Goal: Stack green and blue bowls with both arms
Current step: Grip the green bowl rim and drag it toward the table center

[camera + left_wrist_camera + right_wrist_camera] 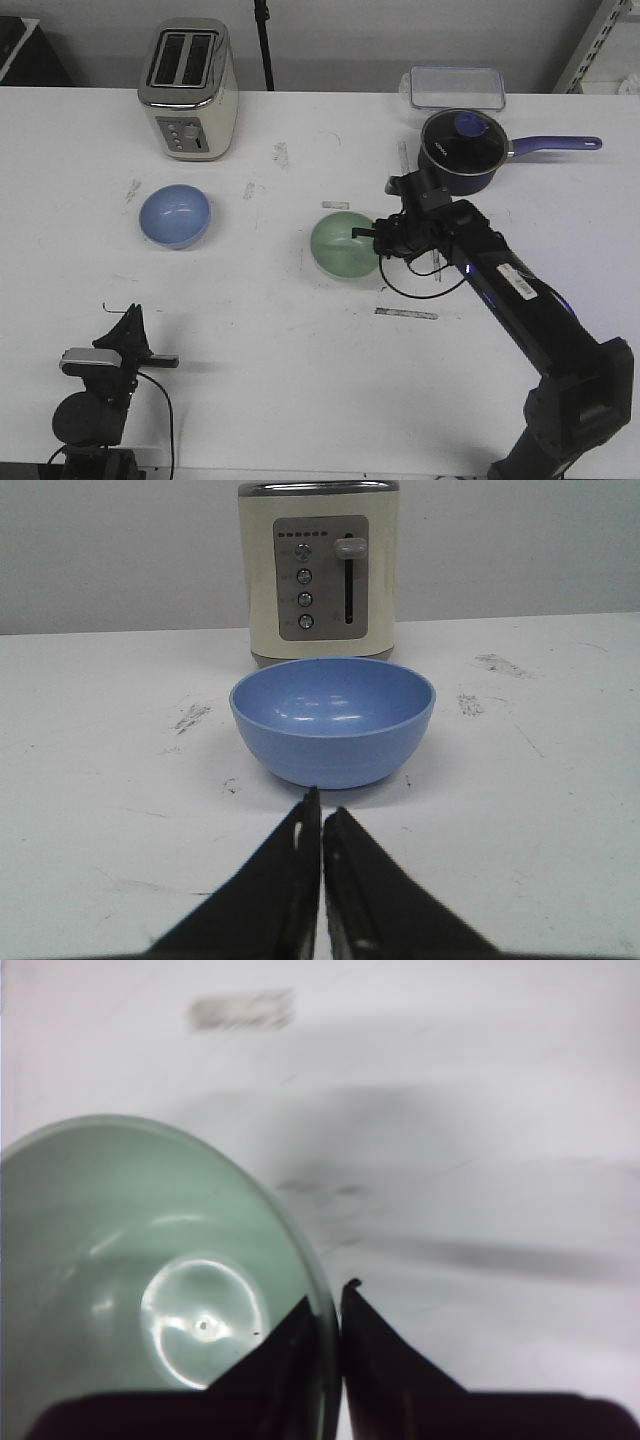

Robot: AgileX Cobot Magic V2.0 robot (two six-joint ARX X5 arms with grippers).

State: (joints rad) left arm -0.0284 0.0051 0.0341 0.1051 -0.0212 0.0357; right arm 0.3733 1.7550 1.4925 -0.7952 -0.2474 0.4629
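At the near left edge of the white table (300, 380), the left arm (100, 400) sits folded low. Its tool, the left tool (321, 820), has its fingers pressed together with nothing between them, and it points at the blue bowl (333, 720) from a short way off, not touching it. On the near right, the right arm (530, 310) reaches forward and inward across the table. The right tool (331, 1305) is clamped on the near-right rim of the green bowl (140, 1270): one finger lies inside the bowl, the other outside, with the rim pinched between them. The green bowl (343, 245) is held above the middle of the table, upright as far as the front view shows. The blue bowl (175, 215) rests upright to its left, well apart from it. Behind the blue bowl stands a cream toaster (189, 90). At the far right are a dark saucepan (462, 150) with a lid and purple handle and, behind it, a clear lidded container (453, 88).
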